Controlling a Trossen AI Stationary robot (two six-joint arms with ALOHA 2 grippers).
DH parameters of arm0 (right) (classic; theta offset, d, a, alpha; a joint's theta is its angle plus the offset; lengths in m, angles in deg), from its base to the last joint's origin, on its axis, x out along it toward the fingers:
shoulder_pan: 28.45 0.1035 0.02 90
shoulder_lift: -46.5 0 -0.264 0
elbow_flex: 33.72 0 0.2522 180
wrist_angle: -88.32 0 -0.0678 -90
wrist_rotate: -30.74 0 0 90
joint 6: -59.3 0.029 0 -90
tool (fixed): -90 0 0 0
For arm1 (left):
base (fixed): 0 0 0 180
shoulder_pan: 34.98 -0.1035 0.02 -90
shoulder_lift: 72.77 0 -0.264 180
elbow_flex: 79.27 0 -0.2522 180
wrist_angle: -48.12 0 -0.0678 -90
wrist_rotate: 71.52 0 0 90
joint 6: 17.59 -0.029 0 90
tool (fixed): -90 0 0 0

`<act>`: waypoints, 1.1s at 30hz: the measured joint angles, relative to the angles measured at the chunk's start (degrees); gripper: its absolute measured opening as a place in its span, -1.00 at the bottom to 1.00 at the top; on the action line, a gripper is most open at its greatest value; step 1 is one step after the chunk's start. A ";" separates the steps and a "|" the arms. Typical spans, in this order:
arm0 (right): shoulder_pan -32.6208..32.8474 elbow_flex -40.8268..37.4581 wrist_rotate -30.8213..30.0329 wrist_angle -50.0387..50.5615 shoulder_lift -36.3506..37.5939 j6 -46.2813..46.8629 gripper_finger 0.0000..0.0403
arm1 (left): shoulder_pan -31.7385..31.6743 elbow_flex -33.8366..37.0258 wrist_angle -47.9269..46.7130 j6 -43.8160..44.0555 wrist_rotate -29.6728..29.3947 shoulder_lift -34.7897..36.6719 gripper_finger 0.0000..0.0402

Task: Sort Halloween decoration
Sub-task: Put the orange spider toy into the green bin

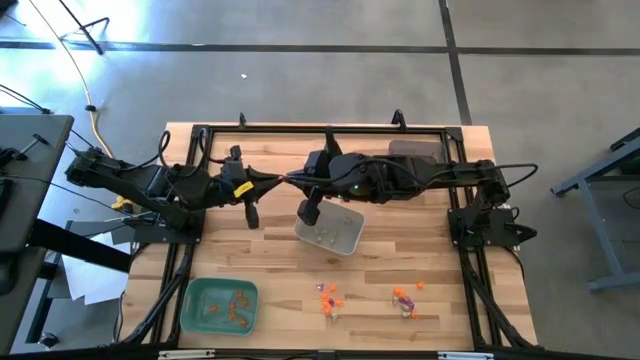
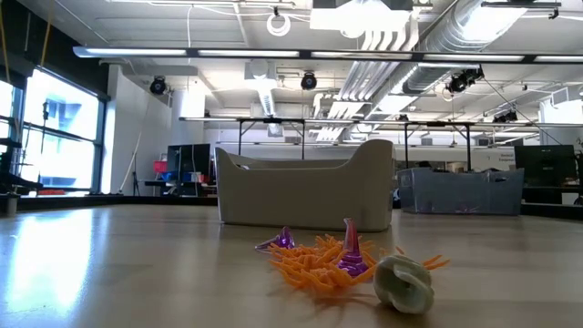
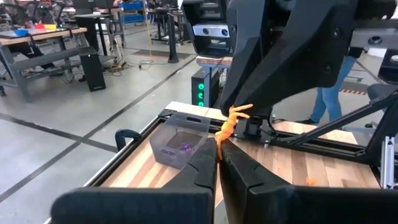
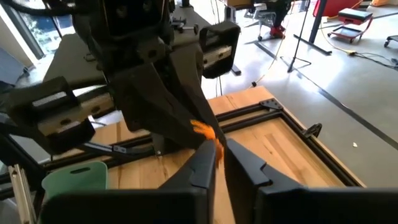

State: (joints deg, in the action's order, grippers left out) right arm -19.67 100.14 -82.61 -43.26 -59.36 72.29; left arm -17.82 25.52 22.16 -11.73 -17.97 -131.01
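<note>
A small orange spiky trinket (image 3: 231, 119) of the Halloween decoration hangs in the air above the middle of the table. Both grippers meet on it. My left gripper (image 3: 219, 142) comes from the table's left and is shut on it. My right gripper (image 4: 217, 146) comes from the right, its fingers nearly together on the same trinket (image 4: 204, 131). In the high view they meet at the trinket's place, left gripper (image 1: 274, 180) against right gripper (image 1: 304, 180). More trinkets (image 1: 328, 297) lie loose on the table near the front edge. My left gripper pinches the trinket's lower end (image 3: 222, 134) between its two fingertips, coming about level from the table's left. The trinket sticks up beyond the tips, clear of the table. My right gripper has the trinket's other end (image 4: 214, 148) between its fingertips, slanting slightly down from the table's right; the gap between the fingers is very narrow.
A grey tray (image 1: 345, 240) with pale trinkets stands just below the grippers. A green tray (image 1: 195, 300) with orange trinkets sits at the near left. A dark tray (image 1: 415, 150) with purple pieces stands at the far edge. A second loose cluster (image 1: 405, 297) lies near the front right.
</note>
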 joint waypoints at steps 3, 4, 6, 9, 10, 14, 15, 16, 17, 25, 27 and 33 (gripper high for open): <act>0.00 -0.02 0.00 0.96 0.00 0.02 -0.74 | 0.00 0.00 0.08 0.04 0.00 0.00 -1.00; 0.00 -0.02 0.00 0.95 0.00 0.02 -0.68 | 0.00 0.00 0.06 0.06 0.02 0.00 -1.00; 0.00 -0.02 -0.02 0.96 0.00 0.02 -0.56 | 0.09 0.00 0.06 0.02 0.01 0.00 -1.00; 0.00 -0.02 -0.02 1.65 0.05 -0.11 -0.41 | 0.17 0.00 0.04 0.04 0.07 0.00 -1.00; 0.00 -0.03 -0.10 2.06 0.16 -0.32 -0.37 | 0.20 0.00 0.01 0.04 0.07 0.00 -1.00; 0.00 -0.04 -1.76 3.78 0.80 -1.44 -0.26 | 0.20 0.00 -0.07 0.06 0.09 0.08 -1.00; 0.00 -0.04 -1.94 4.13 0.99 -1.44 -0.25 | 0.18 0.00 -0.06 0.11 0.13 0.14 -1.00; 0.00 -0.04 -2.14 4.36 1.20 -1.42 -0.24 | 0.17 0.00 -0.03 0.40 0.32 0.16 -1.00; 0.00 -0.04 -2.14 4.71 1.38 -1.31 -0.23 | 0.19 0.00 -0.07 0.53 0.42 0.17 -1.00; -0.10 -0.04 -2.15 9.50 1.46 -0.99 -0.22 | 0.33 0.00 -1.35 4.16 3.05 0.18 -1.00; -0.11 -0.04 -2.14 12.09 1.46 0.58 -0.22 | 0.98 0.00 -4.50 7.91 5.88 1.01 -1.00; -0.13 -0.04 -1.36 19.37 1.60 3.69 -0.22 | 6.16 -0.04 -10.68 28.42 16.25 2.27 -1.00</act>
State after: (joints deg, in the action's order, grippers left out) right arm -19.80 100.09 -83.97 -23.89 -57.76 75.99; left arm -11.65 25.48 11.47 16.69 -1.72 -128.73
